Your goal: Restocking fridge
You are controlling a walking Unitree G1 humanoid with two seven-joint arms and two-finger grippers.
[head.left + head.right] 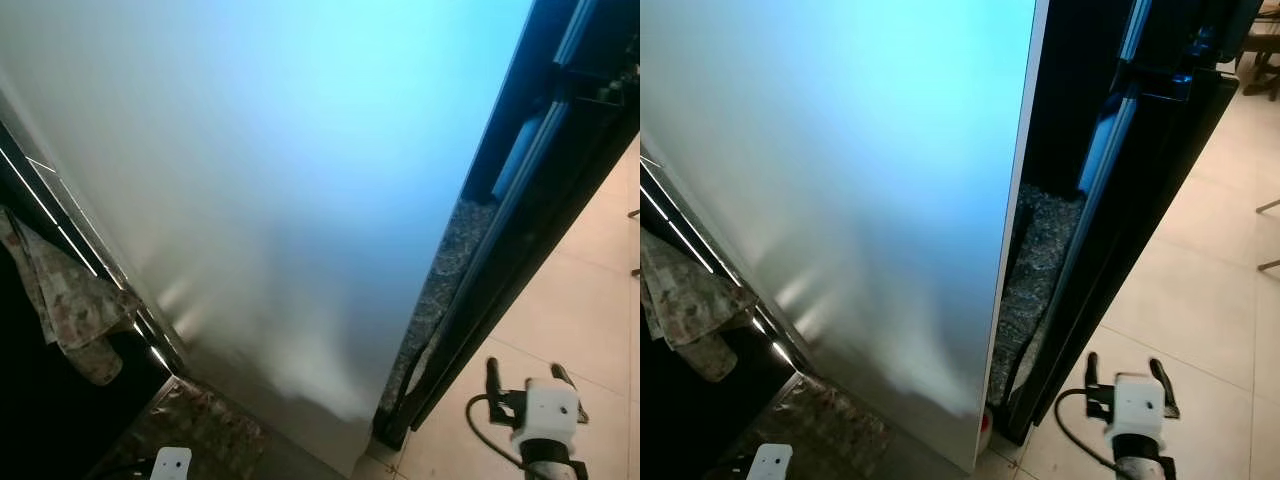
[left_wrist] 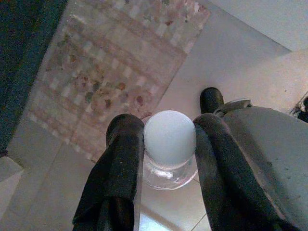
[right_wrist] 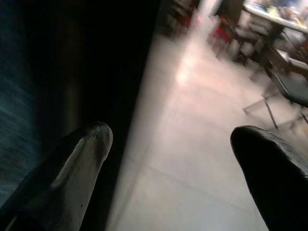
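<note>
Eye views: pale fridge door (image 1: 270, 190) broad face on, dark gap and speckled stone edge (image 1: 1035, 265) beside it. Right gripper (image 1: 1124, 378) low over floor tiles (image 1: 580, 320), fingers spread, empty. Patterned cloth (image 1: 70, 305) hangs at the left.

Left wrist: left gripper (image 2: 166, 144) fingers clamp a clear bottle (image 2: 169, 161), white round cap, above a rug (image 2: 115, 62).

Right wrist: fingers (image 3: 77, 159) wide apart, nothing held.

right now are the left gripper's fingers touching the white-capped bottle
Touching. The left wrist view shows both black fingers of the left gripper pressed against the sides of the bottle, with no gap at its white cap.
</note>
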